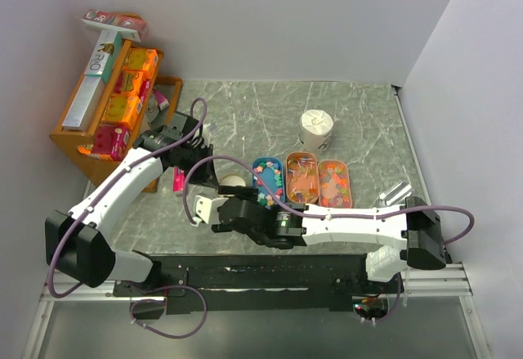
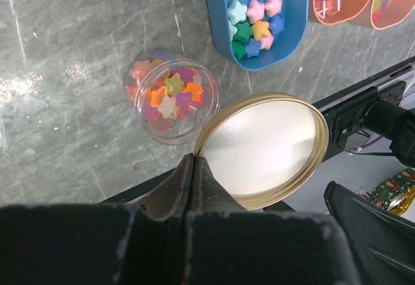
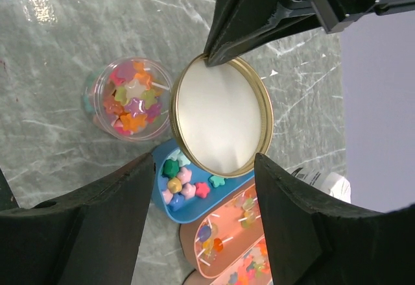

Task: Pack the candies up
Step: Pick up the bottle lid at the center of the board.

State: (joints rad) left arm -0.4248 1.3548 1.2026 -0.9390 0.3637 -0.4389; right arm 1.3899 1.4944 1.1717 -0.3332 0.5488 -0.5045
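Left gripper (image 2: pixel 193 163): fingers closed together, pinching the near rim of a lid (image 2: pixel 272 148). The lid is round with a gold rim and a plain white face turned to the camera, and it is held above the table (image 2: pixel 65 103).

1 clear jar (image 2: pixel 153 126) stands open on the grey marbled table, just left of the lid. It holds star-shaped candies (image 2: pixel 172 93) in orange, pink, yellow, green and purple.

1 blue tray (image 2: pixel 298 25) lies beyond the jar with more star candies gathered at its near end. 2 orange trays (image 2: pixel 337 13) sit beside it at the upper right, cut off by the frame edge; they hold colourful candies.
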